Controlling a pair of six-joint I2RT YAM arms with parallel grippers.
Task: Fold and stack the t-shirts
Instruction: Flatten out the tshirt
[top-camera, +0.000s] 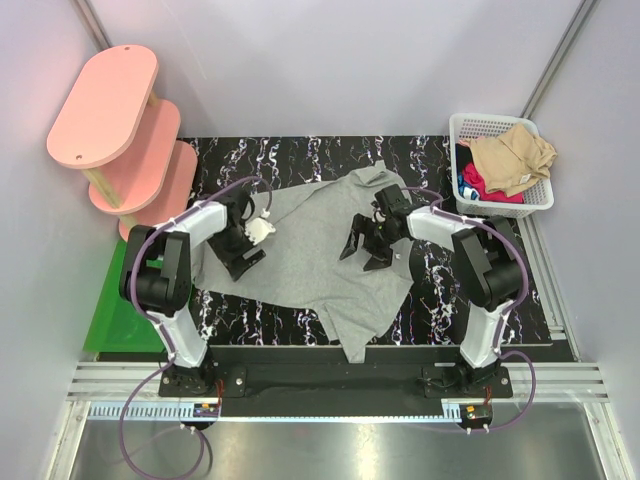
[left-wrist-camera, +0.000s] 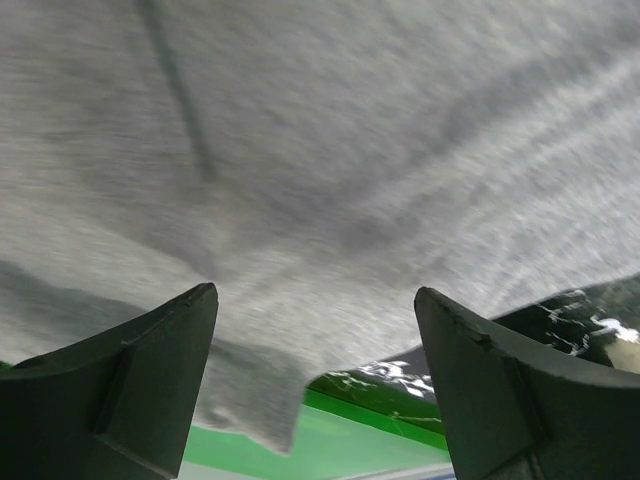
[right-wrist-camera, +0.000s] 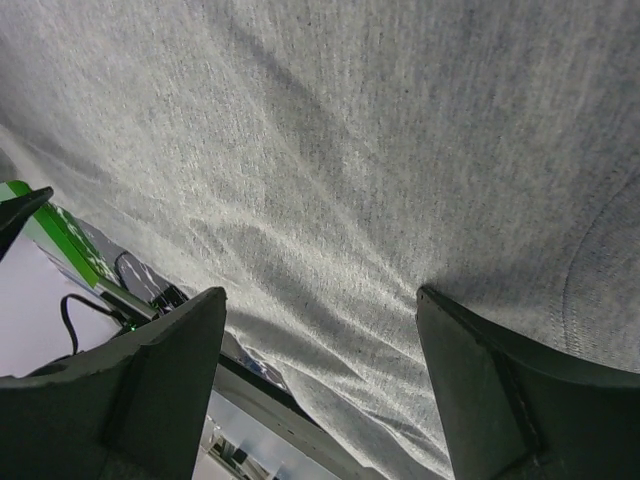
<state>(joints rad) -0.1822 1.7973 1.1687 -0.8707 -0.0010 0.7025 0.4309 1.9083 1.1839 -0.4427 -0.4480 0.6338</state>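
Note:
A heather grey t-shirt (top-camera: 320, 260) lies spread on the black marbled table (top-camera: 300, 160), one end hanging over the near edge. My left gripper (top-camera: 243, 262) is open over the shirt's left part; in the left wrist view the grey cloth (left-wrist-camera: 330, 170) fills the frame above the spread fingers (left-wrist-camera: 120, 390). My right gripper (top-camera: 365, 255) is open over the shirt's right part; the right wrist view shows wrinkled grey cloth (right-wrist-camera: 340, 170) between its fingers (right-wrist-camera: 500, 400). Tan (top-camera: 512, 155), red (top-camera: 490, 190) and blue shirts lie in the basket.
A white lattice basket (top-camera: 535, 195) stands at the table's far right. A pink tiered shelf (top-camera: 110, 130) stands at the far left. A green mat (top-camera: 125, 320) lies left of the table and shows in the left wrist view (left-wrist-camera: 360, 440).

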